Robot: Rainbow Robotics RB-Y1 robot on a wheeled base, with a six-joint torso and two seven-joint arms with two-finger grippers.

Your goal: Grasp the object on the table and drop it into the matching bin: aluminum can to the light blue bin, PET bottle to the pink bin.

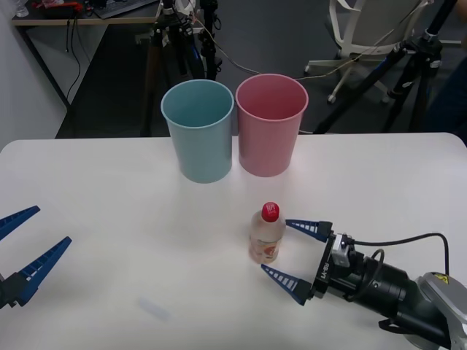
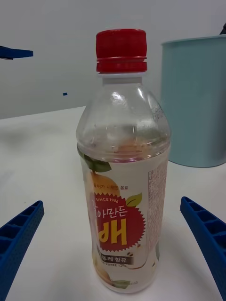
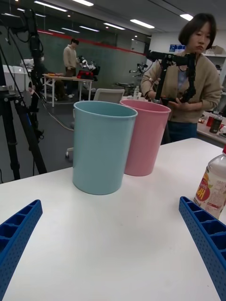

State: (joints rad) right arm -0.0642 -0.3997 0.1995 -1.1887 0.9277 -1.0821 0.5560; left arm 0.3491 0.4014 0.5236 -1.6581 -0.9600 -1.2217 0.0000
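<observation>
While the small clear plastic bottle with a red screw cap (image 1: 267,235) stands upright on the wide white bench (image 1: 109,219), the front view puts the right end effector (image 1: 298,252) right at it, blue ribbed fingers spread wide with one tip just beside the bottle near its shoulder and the other near its base, neither pressing on it. The left end effector (image 1: 25,248) waits at the bench's left edge, fingers also wide apart and holding nothing. Behind the bottle, the light blue round plastic bin (image 1: 198,130) and the pink round plastic bin (image 1: 271,124) stand side by side, touching or nearly so; what shows of their insides is bare.

From the right wrist view, the bottle (image 2: 123,164) sits centred between the two open fingers, with clear gaps on both sides, and the blue bin (image 2: 195,101) rises behind it.

From the left wrist view, both bins (image 3: 101,146) (image 3: 145,136) stand upright and the bottle (image 3: 214,186) shows at the edge.

So the grasp is lined up but not closed; closing, lifting, carrying to the pink bin and dropping all appear left.
</observation>
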